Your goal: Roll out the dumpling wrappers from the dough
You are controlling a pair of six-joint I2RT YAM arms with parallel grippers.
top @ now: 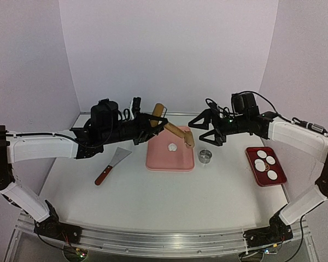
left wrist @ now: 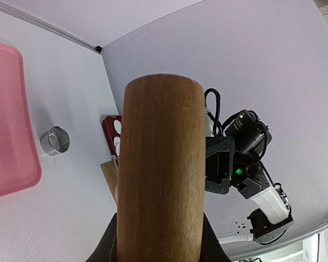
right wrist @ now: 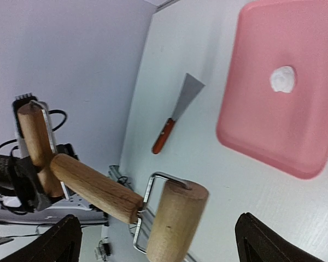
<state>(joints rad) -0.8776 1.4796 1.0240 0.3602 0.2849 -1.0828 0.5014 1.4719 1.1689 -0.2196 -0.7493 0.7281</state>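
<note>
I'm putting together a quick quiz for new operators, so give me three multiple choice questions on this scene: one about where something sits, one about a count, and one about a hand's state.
1. Where does the dough lump sit? A on the pink tray; B on a wooden shelf; C in a glass bowl.
2. How many dumpling wrappers lie in the red tray? A two; B four; C seven.
3. What state is the right hand in? A shut on a spoon; B shut on a cloth; C open, holding nothing.
Answers: 1 A, the white lump rests on the pink surface. 2 B, four white discs show on the red. 3 C, its fingers stand wide apart, clear of the wooden roller's end.
</note>
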